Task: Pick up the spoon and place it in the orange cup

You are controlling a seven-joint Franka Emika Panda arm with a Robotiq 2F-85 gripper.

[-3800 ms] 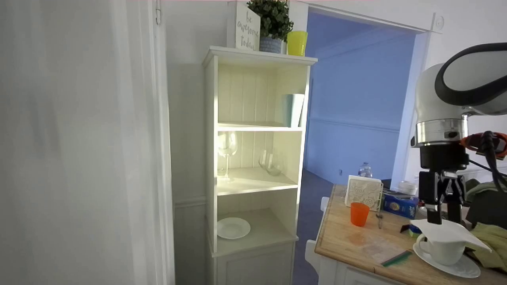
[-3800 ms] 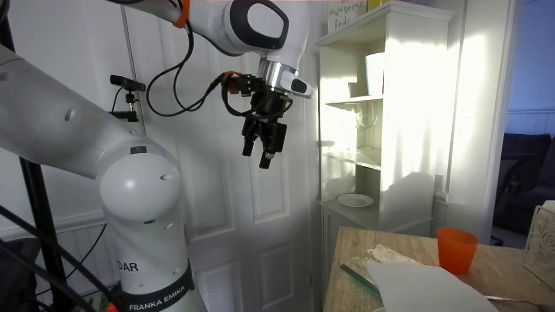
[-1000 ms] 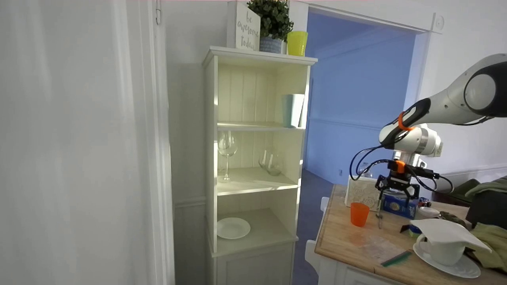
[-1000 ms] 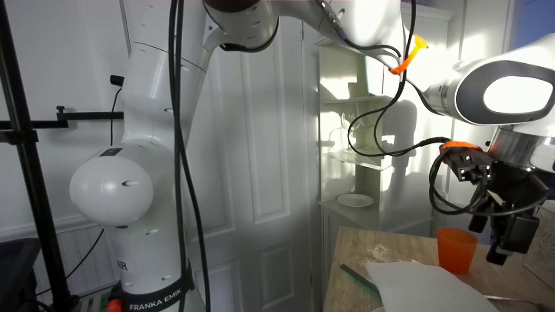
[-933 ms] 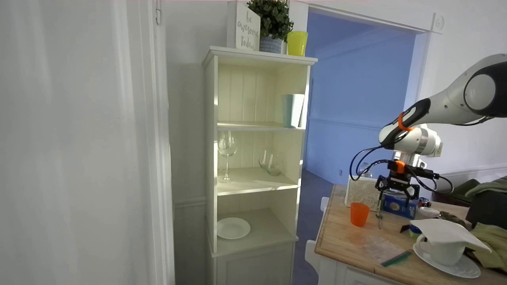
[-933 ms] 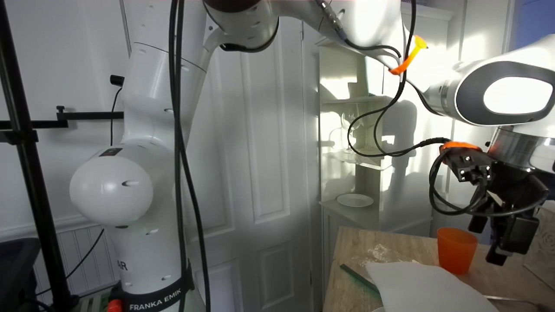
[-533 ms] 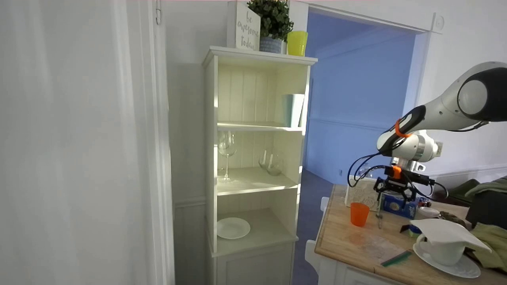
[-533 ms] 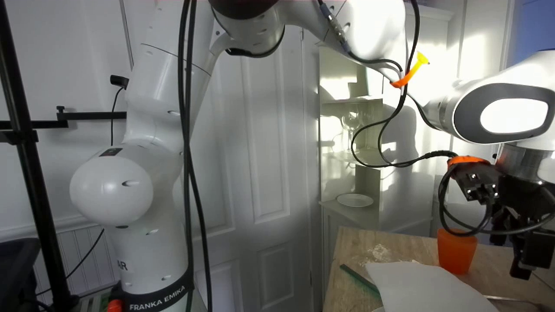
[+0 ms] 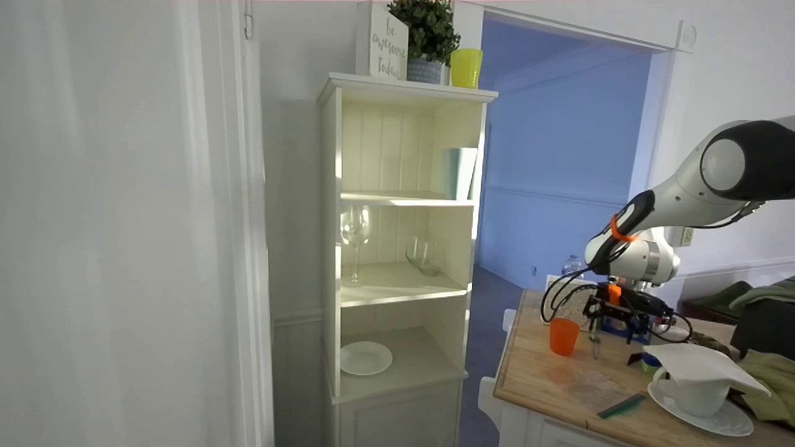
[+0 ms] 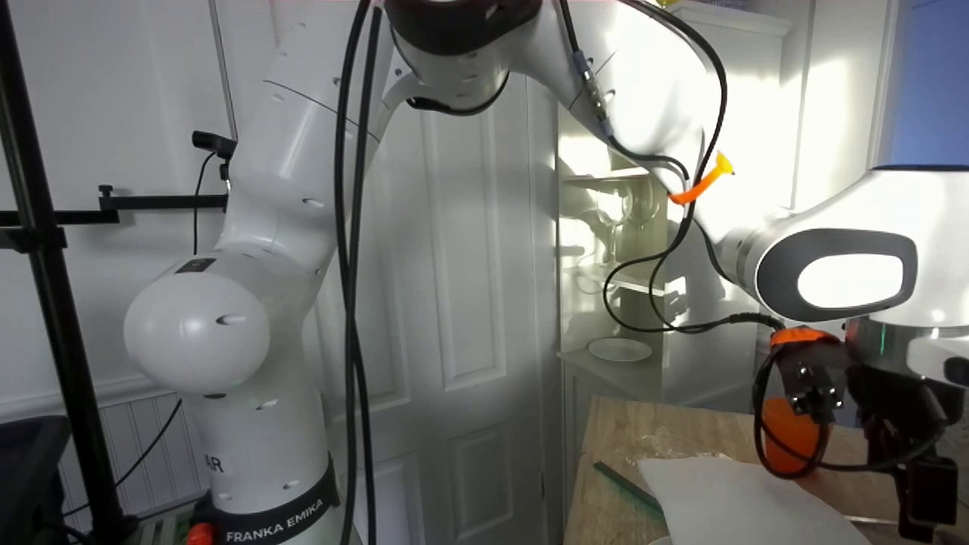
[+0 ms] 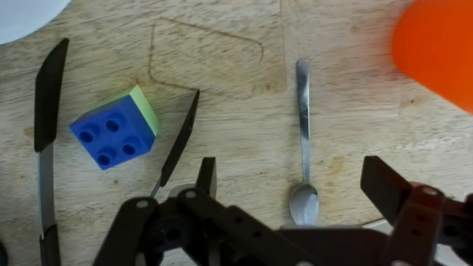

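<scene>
Now I have sunk lower than half a second ago: my gripper (image 11: pixel 291 173) hangs over the wooden table (image 11: pixel 244 136) near the orange cup (image 11: pixel 439 48), whereas a few seconds ago it was well apart. My jaws are spread wide. The spoon (image 11: pixel 305 142), unmoved, lies on the wood near the cup, showing between my jaws in the wrist view. In an exterior view a loop of my cable (image 10: pixel 757 319), above the cup a second ago, crosses in front of it. Past the spoon from the cup lies a blue block (image 11: pixel 111 140).
</scene>
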